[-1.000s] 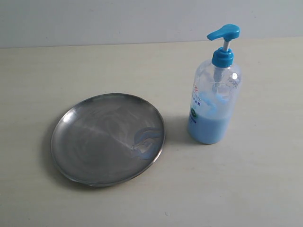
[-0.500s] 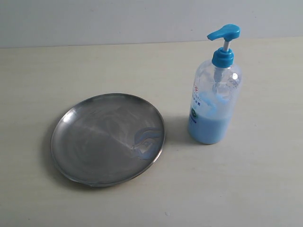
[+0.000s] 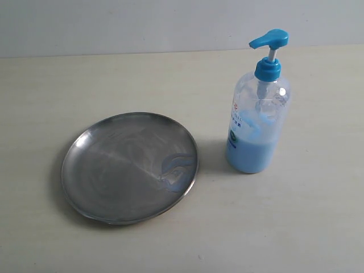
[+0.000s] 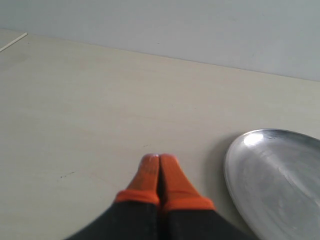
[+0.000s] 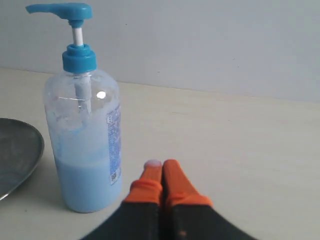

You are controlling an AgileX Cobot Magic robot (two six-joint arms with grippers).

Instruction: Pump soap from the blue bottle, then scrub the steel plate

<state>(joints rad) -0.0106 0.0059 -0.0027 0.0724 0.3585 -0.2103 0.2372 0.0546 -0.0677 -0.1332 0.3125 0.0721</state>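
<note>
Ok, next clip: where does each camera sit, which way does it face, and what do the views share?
Exterior: raised, looking down at a slant on the table with the steel plate and blue bottle; no robot parts show.
Left wrist: low over the table, behind the shut left fingers, facing bare table and part of the plate.
Right wrist: low, behind the shut right fingers, facing the bottle, plate edge beside it.
Shared: plate in all three; bottle in exterior and right wrist.
</note>
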